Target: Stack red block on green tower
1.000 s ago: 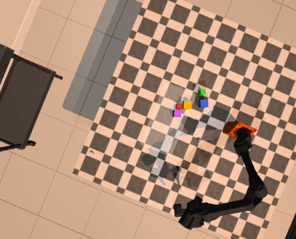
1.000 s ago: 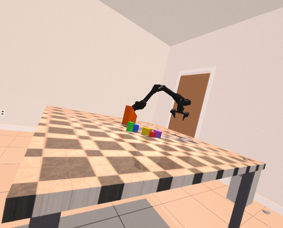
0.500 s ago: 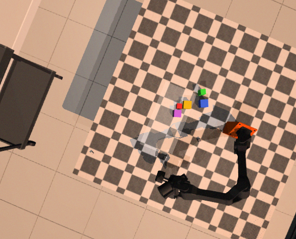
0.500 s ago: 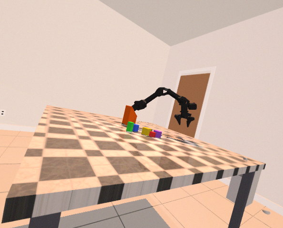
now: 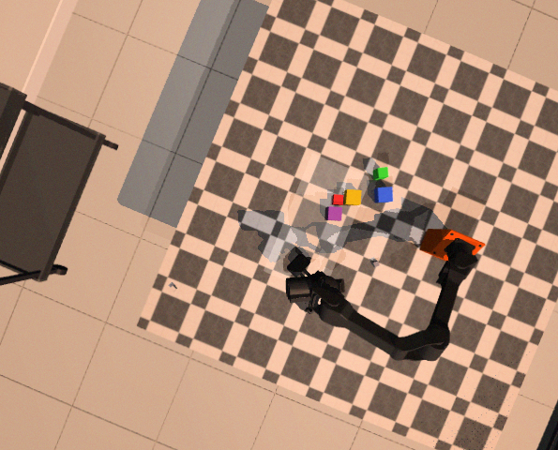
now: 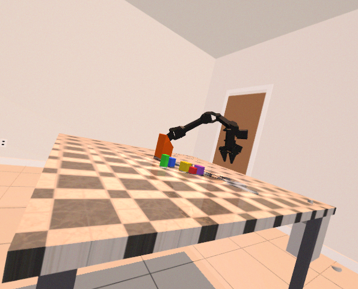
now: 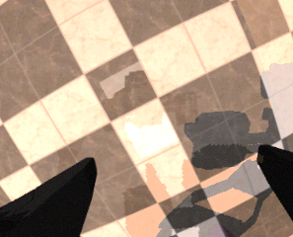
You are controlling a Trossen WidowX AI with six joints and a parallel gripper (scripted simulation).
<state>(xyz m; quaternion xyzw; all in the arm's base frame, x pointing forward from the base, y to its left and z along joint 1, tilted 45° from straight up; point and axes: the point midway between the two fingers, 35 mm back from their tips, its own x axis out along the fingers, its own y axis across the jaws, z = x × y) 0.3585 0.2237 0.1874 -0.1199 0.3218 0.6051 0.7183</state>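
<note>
Our gripper hangs wide open and empty, left of the lower centre in the top view. We judge this the approach: the red block sits near mid-frame, close beside the yellow and purple blocks, while the green tower stands up and to its right. Next we must centre over red and descend narrowly, sparing its neighbours.

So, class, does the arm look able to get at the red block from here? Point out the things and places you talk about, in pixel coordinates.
Probably yes: the gripper (image 5: 304,273) (image 6: 228,161) hangs open above the table, though the yellow block (image 5: 353,197) (image 6: 185,166) and purple block (image 5: 334,213) (image 6: 200,170) crowd the red block (image 5: 338,199) (image 6: 192,170).
</note>
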